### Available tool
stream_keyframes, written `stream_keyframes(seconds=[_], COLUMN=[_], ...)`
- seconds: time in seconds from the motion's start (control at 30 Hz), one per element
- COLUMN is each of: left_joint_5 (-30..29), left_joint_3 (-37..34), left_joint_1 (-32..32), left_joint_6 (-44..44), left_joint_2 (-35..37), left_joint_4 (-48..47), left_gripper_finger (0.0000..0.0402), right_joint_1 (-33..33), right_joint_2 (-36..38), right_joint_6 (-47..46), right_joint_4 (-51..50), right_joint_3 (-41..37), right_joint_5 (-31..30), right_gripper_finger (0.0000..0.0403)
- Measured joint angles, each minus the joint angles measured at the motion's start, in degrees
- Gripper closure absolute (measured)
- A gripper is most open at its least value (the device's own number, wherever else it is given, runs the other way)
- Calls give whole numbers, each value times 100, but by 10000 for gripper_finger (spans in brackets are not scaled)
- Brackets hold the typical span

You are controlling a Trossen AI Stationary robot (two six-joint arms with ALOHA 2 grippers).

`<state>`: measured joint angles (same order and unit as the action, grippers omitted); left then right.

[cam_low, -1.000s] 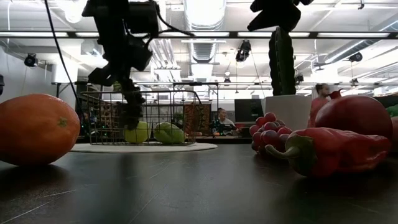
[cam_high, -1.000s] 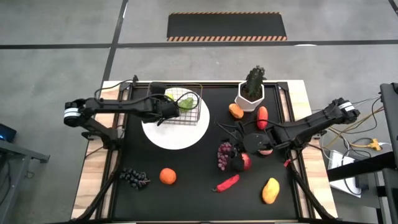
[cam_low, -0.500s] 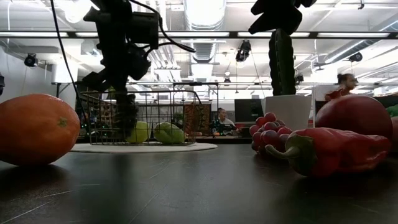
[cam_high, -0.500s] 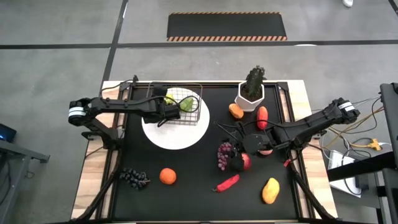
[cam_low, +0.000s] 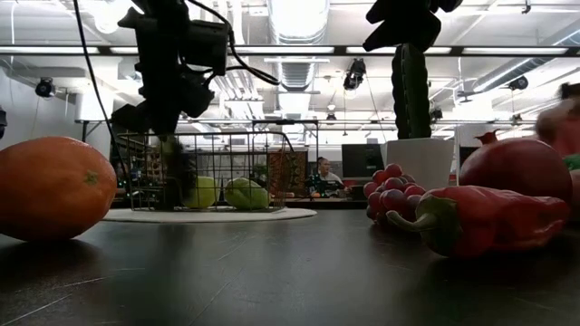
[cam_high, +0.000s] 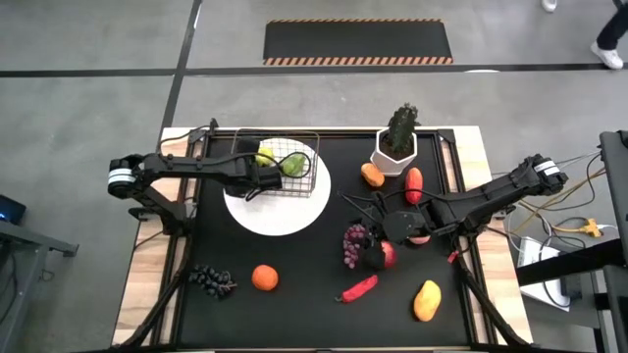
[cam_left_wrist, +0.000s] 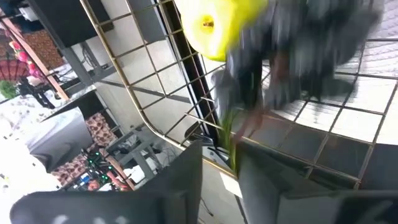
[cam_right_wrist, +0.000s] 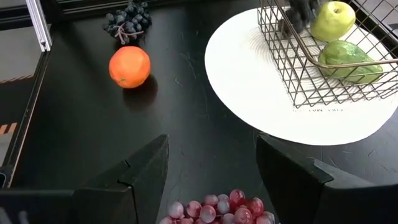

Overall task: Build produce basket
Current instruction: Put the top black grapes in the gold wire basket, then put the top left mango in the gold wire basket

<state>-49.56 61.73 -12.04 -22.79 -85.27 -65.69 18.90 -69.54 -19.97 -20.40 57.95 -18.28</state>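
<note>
On the white plate (cam_high: 280,211), a wire basket (cam_high: 294,175) is seen.
Two green fruits (cam_right_wrist: 339,34) are kept inside; the left hand (cam_high: 253,186), whose fingers cannot be told apart or together, is at its wall.

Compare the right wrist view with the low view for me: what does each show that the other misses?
Only the right wrist view shows the dark grape bunch on the table; both show the right gripper, fingers open above the red grapes. Only the low view shows the chili, the potted plant and a person beyond the table. Both show the orange, the white plate and the basket holding a green apple and a pear.
</note>
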Motion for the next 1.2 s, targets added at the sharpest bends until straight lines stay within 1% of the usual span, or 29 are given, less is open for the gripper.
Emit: stream_keyframes(seconds=[0.17, 0.3, 0.37, 0.5, 0.57, 0.63, 0.73, 0.83, 0.9, 0.97, 1.03, 1.2], left_joint_5=[0, -176, -280, -293, -168, 94, 666, 1341, 1663, 1815, 1825, 1855], left_joint_3=[0, 76, 160, 446, 612, 736, 752, 603, 469, 365, 258, -125], left_joint_1=[1, 15, 74, 325, 520, 742, 1108, 1501, 1765, 2029, 2295, 2827], left_joint_6=[-4, -2, 28, 338, 579, 804, 1073, 1224, 1315, 1353, 1342, 952], left_joint_2=[0, 12, 26, 102, 167, 257, 465, 716, 864, 953, 1036, 1220], left_joint_4=[-2, -87, -92, -85, -67, 60, 611, 1427, 2028, 2479, 2955, 4115], left_gripper_finger=[270, 246, 241, 240, 240, 240, 240, 240, 240, 240, 240, 240], right_joint_1=[0, 0, 0, 0, 0, 0, -2, -2, -2, -21, -59, -387], right_joint_2=[0, 0, 0, 0, 0, 0, 0, 0, 0, 0, 0, 0], right_joint_6=[-21, -68, -87, -261, -310, -368, -546, -743, -849, -1013, -1187, -1817], right_joint_4=[6, 4, 4, -37, -35, -37, -39, -45, -48, -74, -98, -417], right_joint_3=[0, 0, 0, 0, -4, -18, -41, -56, -66, -68, -68, -68], right_joint_5=[-2, 4, 4, 7, 8, 8, -13, -289, -467, -617, -717, -731], right_gripper_finger=[177, 177, 177, 177, 177, 177, 177, 177, 177, 177, 177, 177])
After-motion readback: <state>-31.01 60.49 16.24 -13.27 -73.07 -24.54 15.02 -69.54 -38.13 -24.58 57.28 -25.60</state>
